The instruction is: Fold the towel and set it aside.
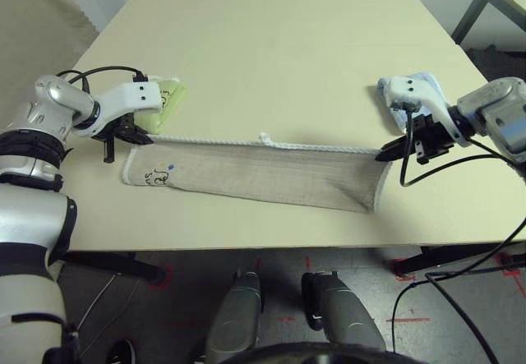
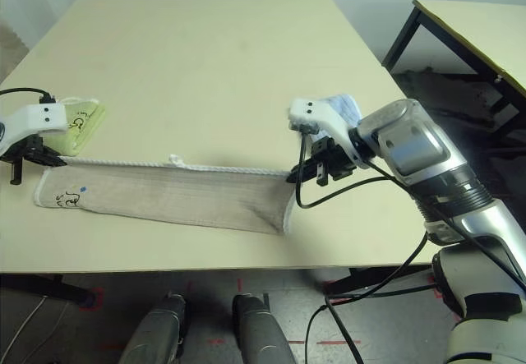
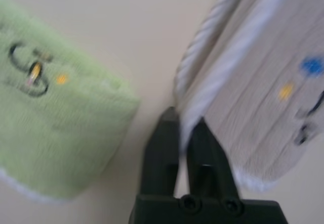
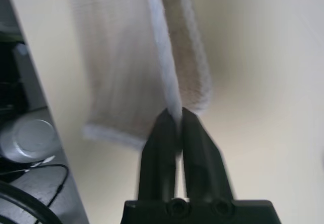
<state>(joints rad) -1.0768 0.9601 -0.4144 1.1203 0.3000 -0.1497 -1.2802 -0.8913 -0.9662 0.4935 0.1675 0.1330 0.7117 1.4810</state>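
We see the towel (image 1: 263, 175) lying on the bench (image 1: 271, 52), folded into a long flat strip that runs from 9 o'clock to 3 o'clock near the front edge. Our left hand (image 1: 138, 136) is at the 9 o'clock end of the strip. The left arm comes in from the side, bent at the elbow, and the hand tips down toward the bench. Its two black fingers (image 3: 162, 148) sit close together with just a thin gap, and the white edge of the towel runs into that gap, so the hand is pinching the corner. Our right hand (image 1: 391, 151) is at the 3 o'clock end. The right arm reaches in from the other side, and the hand points down and across toward the left hand. Its fingers (image 4: 195, 143) are almost shut too, with the white towel edge caught between them. The white corded edge is pulled straight between both hands. A light green towel (image 1: 164, 101) lies just past the left hand, at 10 o'clock. A light blue towel (image 2: 341, 105) lies behind the right hand.
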